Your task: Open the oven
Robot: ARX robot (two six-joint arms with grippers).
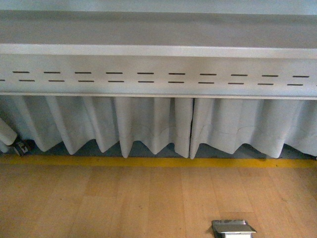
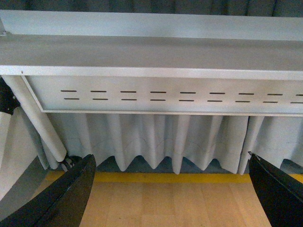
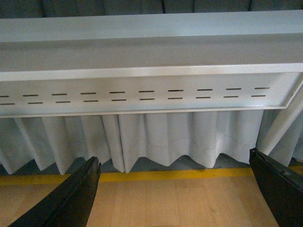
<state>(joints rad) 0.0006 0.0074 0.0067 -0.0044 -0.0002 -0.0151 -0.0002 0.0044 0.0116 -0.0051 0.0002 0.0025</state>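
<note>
Front view: the counter (image 1: 158, 32) spans the top, seen from low down. Its slotted panel (image 1: 158, 74) hangs above a pleated white curtain (image 1: 148, 124), a yellow line (image 1: 148, 161) and the wooden floor (image 1: 99, 203). Neither arm shows. The oven is in none of the three views; it probably stands up on the counter, out of sight.

Left wrist view: the left gripper (image 2: 170, 158) is spread wide and holds nothing, with a slanting counter leg (image 2: 40, 118) beside it.

Right wrist view: the right gripper (image 3: 175, 156) is likewise wide apart and empty.

The risk is that both arms sit below the counter's lip — raising them toward an unseen oven could strike that edge.

Only the front view shows the metal floor box (image 1: 233, 228) — only the wrist views show the grippers.
</note>
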